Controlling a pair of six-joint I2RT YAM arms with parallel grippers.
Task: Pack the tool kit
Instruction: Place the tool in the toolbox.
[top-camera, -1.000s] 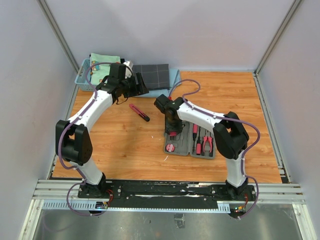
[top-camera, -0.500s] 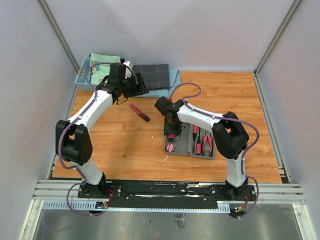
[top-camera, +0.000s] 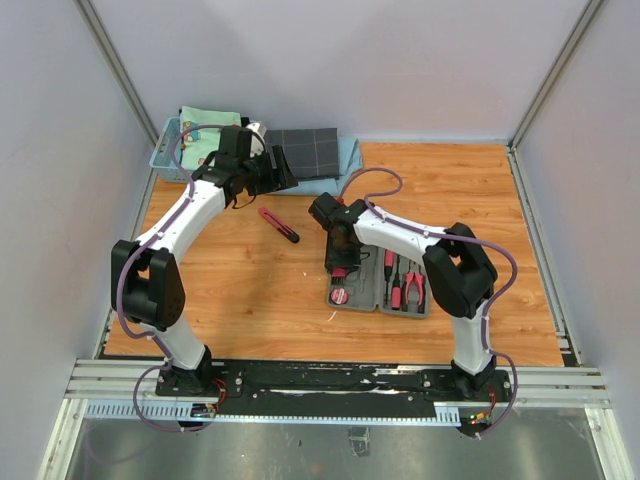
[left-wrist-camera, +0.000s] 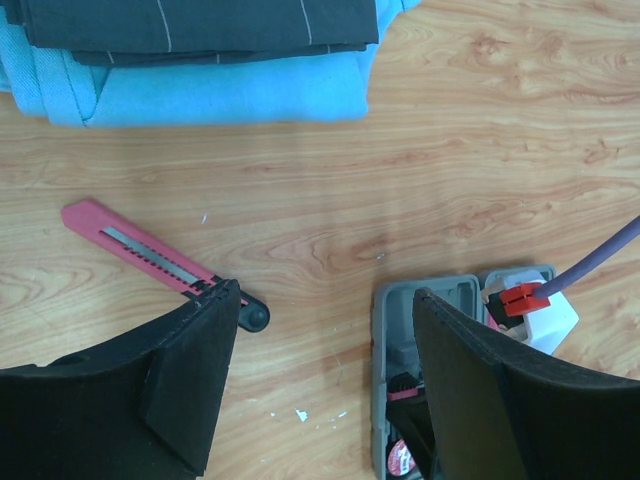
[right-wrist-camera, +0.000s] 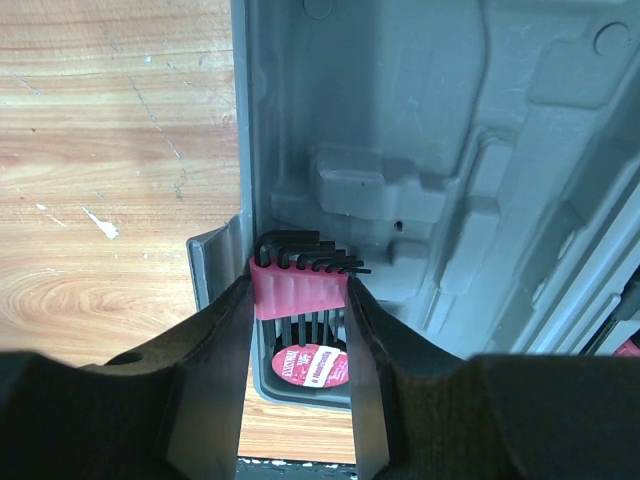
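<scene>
The grey tool kit case (top-camera: 372, 296) lies open on the wooden table, with pink-and-black pliers and screwdrivers (top-camera: 405, 283) in its right half. My right gripper (right-wrist-camera: 298, 284) is shut on a pink holder of black hex keys (right-wrist-camera: 300, 300), held just over the moulded slots (right-wrist-camera: 400, 130) at the case's left edge. A round tape (right-wrist-camera: 310, 365) sits in the slot below it. A pink knife (top-camera: 279, 225) lies on the table left of the case. My left gripper (left-wrist-camera: 325, 295) hangs open above bare wood, between the knife (left-wrist-camera: 140, 250) and the case (left-wrist-camera: 440, 300).
A dark checked folded cloth (top-camera: 305, 150) on a light blue cloth (left-wrist-camera: 220, 95) lies at the back of the table. A light blue basket (top-camera: 165, 152) stands in the back left corner. White walls close in three sides.
My right gripper has shifted slightly left over the case with the hex key set in it. The left arm has not moved.
</scene>
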